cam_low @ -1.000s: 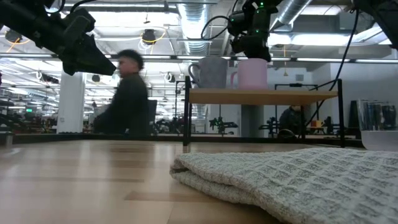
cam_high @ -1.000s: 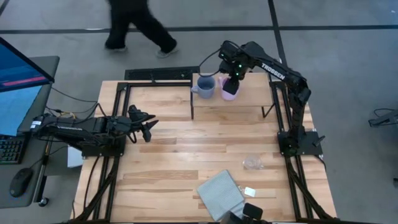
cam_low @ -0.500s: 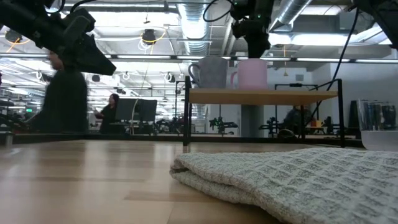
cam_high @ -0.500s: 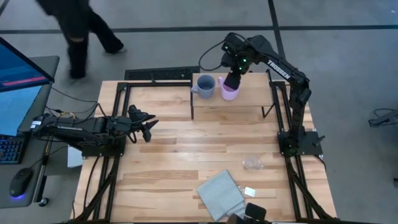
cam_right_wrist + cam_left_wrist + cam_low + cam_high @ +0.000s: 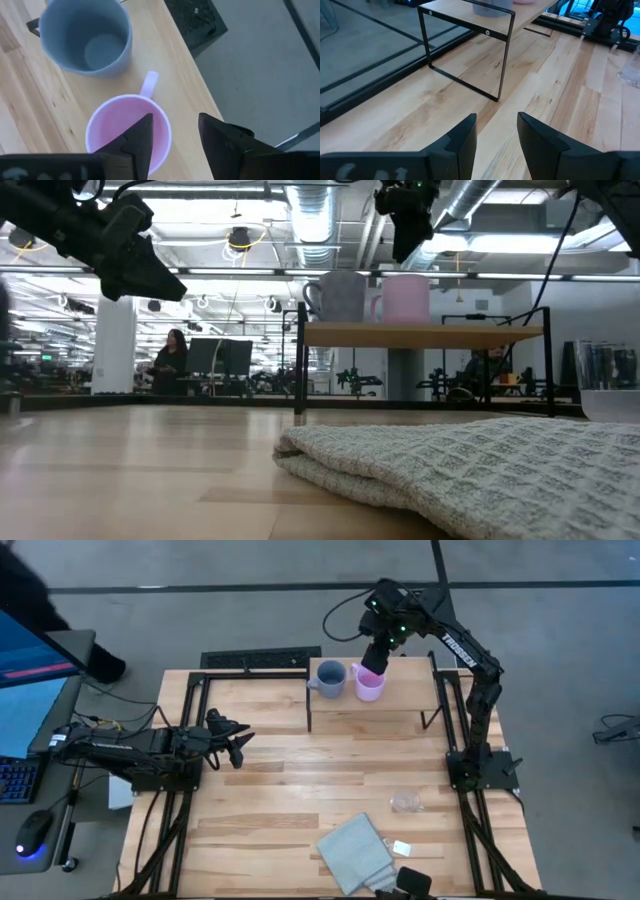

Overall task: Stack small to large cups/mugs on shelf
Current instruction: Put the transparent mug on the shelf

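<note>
The blue-grey mug (image 5: pixel 330 678) and the pink mug (image 5: pixel 370 686) stand upright side by side on the light-wood shelf (image 5: pixel 400 705) at the table's far side. They also show in the low view, the blue-grey mug (image 5: pixel 340 296) beside the pink mug (image 5: pixel 405 298). My right gripper (image 5: pixel 175 135) hangs open above the pink mug (image 5: pixel 127 127), clear of its rim, and shows in the low view (image 5: pixel 410 240). The clear cup (image 5: pixel 406 802) stands on the tabletop at the near right. My left gripper (image 5: pixel 238 745) waits open above the table's left side.
A folded grey-blue cloth (image 5: pixel 355 852) lies near the table's front edge, left of the clear cup. A small white tag (image 5: pixel 402 848) lies beside it. The shelf's black legs (image 5: pixel 504 65) stand on the tabletop. A monitor (image 5: pixel 30 660) and keyboard sit off the table's left.
My right gripper has risen straight up from the pink mug's rim and drifted a little toward the far edge. The pink mug has stayed upright on the shelf. A person behind the table has walked off to the left.
</note>
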